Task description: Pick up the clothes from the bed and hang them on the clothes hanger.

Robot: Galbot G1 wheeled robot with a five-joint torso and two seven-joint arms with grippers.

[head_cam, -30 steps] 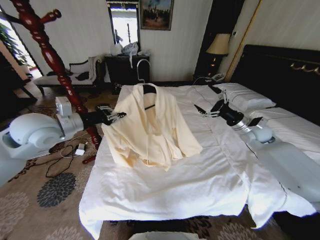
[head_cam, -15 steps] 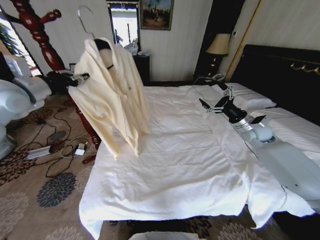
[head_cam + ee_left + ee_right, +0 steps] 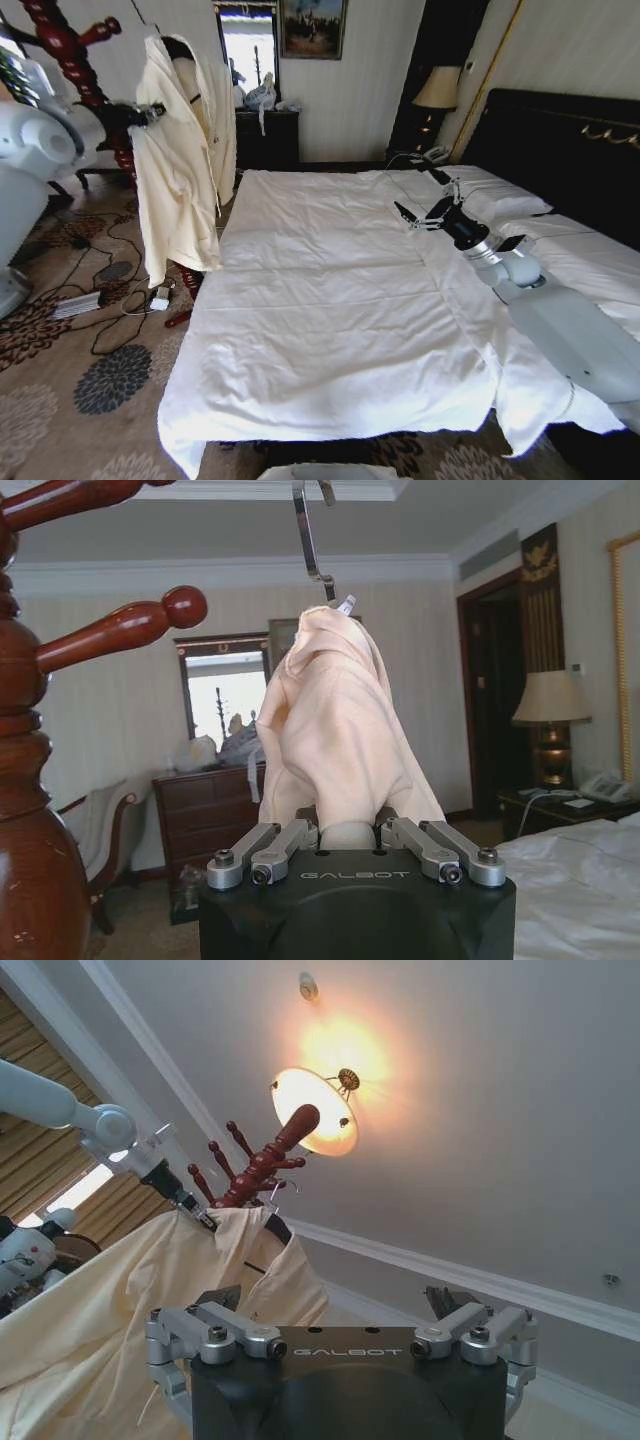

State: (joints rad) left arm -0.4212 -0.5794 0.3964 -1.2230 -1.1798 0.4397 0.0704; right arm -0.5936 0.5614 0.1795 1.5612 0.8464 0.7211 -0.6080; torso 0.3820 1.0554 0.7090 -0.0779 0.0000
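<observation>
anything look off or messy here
Nothing is damaged or spilled. The clothes hang bunched and lopsided from the left gripper beside the red wooden coat stand; cables lie tangled on the carpet.

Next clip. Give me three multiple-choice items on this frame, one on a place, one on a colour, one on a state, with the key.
1. Where is the clothes?
A. flat on the bed
B. held up beside the wooden coat stand
C. on the carpet

2. What colour are the bed sheets?
A. white
B. blue
C. grey

3. The right end effector is:
A. shut on a pillow
B. shut on the hanger
C. open above the bed

Key: 1 B, the left end effector grips it next to the coat stand; 2 A, plain white; 3 C, fingers spread, holding nothing.
</observation>
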